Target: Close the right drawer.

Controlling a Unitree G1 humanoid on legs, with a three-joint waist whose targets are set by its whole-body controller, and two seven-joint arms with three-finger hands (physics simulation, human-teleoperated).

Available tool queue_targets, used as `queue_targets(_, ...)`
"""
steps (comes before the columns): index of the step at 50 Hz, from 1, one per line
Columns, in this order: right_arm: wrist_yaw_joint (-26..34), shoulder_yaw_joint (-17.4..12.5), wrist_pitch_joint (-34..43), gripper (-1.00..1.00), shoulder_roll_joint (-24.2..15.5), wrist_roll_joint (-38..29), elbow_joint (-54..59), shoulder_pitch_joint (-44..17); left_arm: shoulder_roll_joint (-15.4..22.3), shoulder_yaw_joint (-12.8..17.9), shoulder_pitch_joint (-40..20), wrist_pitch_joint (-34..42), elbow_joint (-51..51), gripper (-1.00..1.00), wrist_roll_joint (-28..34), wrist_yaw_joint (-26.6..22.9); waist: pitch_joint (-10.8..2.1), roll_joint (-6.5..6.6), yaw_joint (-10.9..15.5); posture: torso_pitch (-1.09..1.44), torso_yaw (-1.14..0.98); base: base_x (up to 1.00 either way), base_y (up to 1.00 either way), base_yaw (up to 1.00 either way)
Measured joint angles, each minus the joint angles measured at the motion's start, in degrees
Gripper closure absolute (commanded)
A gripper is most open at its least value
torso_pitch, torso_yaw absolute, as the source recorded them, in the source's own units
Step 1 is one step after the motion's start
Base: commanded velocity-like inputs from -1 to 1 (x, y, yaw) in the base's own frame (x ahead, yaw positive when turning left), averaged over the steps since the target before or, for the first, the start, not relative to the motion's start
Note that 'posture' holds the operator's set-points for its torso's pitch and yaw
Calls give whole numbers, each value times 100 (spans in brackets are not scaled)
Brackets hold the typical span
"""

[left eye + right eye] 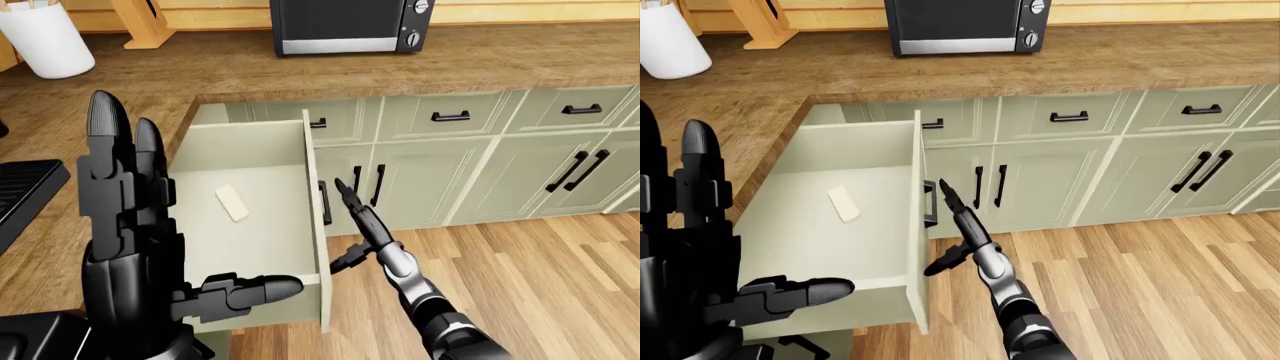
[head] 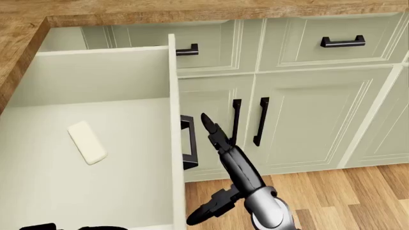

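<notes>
drawer [image 1: 262,225], pale green, stands pulled far out of the cabinet run at the left centre of the left-eye view, its long axis running from the counter edge near the top of the frame down toward the bottom, its front panel [image 1: 917,225] seen edge-on and facing the right of the frame. one black handle [image 2: 189,143] sits on that panel. one small cream block [image 2: 87,142] lies flat on the drawer floor, tilted, well apart from the walls. right hand [image 2: 212,125] points its straight fingers up toward the top of the frame just beside the handle; whether it touches the handle i cannot tell, and its fingers are extended, closed round nothing, with a thumb [image 2: 213,209] sticking out low to the left. left hand [image 1: 135,232] fills the lower left of the left-eye view, upright and spread wide, holding nothing. three closed drawers show in the upper row at right in the left-eye view, each with one horizontal black pull. wooden countertop [image 1: 480,64] carries one black microwave [image 1: 345,26] at top centre and one white container [image 1: 45,37] at upper left. wood floor [image 1: 560,292] fills the lower right.
</notes>
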Motion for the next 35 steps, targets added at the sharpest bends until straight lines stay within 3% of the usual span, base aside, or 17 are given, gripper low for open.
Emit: queue_targets(35, -174, 226, -148, -100, 478, -659, 592, -293, 4, -11, -4, -6, 22, -100, -3, -3, -22, 28, -21, 0, 0, 0, 0, 0)
